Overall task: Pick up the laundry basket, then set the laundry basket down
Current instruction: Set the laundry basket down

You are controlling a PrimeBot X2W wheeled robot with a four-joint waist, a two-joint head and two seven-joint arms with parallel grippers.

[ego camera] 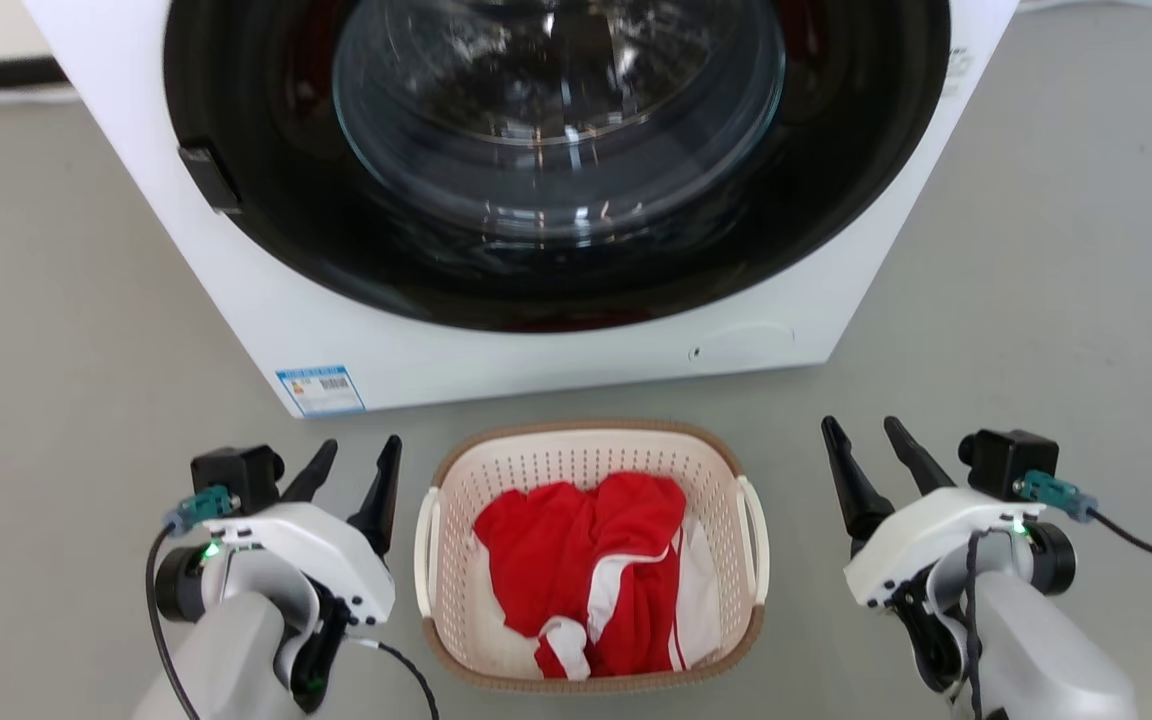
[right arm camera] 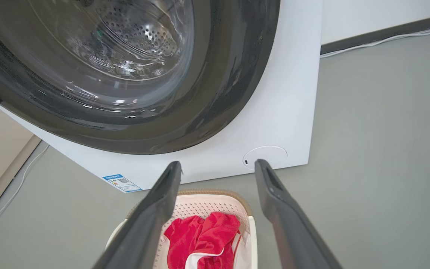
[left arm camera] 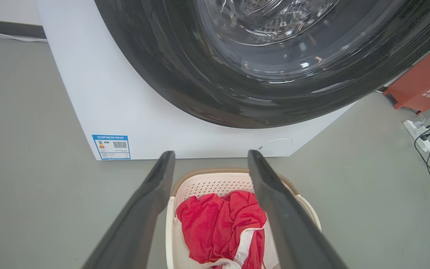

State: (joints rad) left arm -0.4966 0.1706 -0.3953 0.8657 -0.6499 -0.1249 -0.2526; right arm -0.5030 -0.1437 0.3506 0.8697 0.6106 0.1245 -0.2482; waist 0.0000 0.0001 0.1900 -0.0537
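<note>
Our cream perforated plastic laundry basket (ego camera: 586,462) with its brown rim sits bottom centre, between our left gripper (ego camera: 359,450) and right gripper (ego camera: 858,428), both released and empty. Lifting unevenly, we could tip it.

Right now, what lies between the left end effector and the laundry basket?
Bare grey floor, seen in the head view: a narrow strip separates the left end effector from the laundry basket.

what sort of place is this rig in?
Probably a laundry area, maybe a lab mock-up: a front-loading washing machine on a grey floor, with a laundry basket of red clothes in front of it.
</note>
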